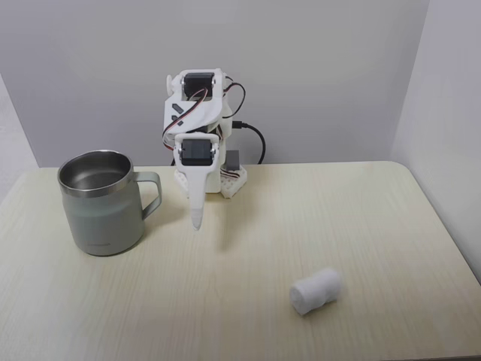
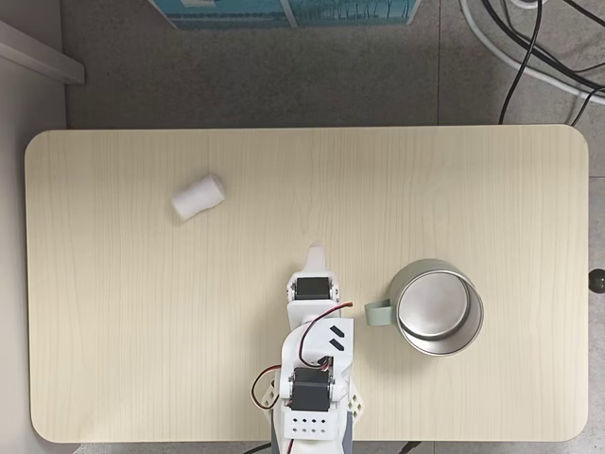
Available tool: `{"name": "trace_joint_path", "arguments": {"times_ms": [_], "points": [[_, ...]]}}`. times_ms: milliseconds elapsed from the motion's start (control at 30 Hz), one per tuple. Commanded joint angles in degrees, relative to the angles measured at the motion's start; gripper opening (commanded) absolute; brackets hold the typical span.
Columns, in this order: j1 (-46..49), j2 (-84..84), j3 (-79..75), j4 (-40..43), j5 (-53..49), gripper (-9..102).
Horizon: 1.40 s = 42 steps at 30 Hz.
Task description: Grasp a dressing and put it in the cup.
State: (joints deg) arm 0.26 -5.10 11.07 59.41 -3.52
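Arm's folded up at its base, end effector point(image 1: 197, 222) pointing straight down just above the desk point(image 1: 361, 226), nothing in it. Jaws look pressed together to one white tip, so clenched & empty as far as I can read it.

Gauze roll point(image 1: 316, 291) lies on its side on the bare wood, well apart from the arm. In the front fixed view it's near the lower right; from above it's the gauze roll point(image 2: 198, 196) at upper left, axis running on a slant. Mug point(image 1: 100, 201) stands upright on the other side of the arm, handle facing the arm, mouth open & empty inside. From above, mug point(image 2: 437, 307) sits just right of the arm w/ the end effector point(image 2: 315, 252) between the two things.

Handling call: roll looks soft, light, squashy, prob no slip risk, not fragile. Round, so it may roll if nudged side-on. Best bet: open wide, come down over the middle, pinch across the short width, not the ends. Light squeeze should do.
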Motion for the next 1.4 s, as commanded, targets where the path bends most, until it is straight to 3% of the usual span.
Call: {"name": "trace_joint_path", "arguments": {"times_ms": [0, 767, 967, 1067, 1200, 1367], "points": [[0.79, 0.18, 0.62, 0.97, -1.76, 0], [0.35, 0.09, 2.81, 2.2, -2.02, 0], [-2.29, 5.1, 17.31, 6.06, -2.9, 0], [-5.63, 18.46, 30.76, 8.09, -1.67, 0], [-11.78, 38.85, 54.49, 17.23, 1.32, 1], [-20.83, 57.66, 74.62, 27.16, 4.92, 16]]}}
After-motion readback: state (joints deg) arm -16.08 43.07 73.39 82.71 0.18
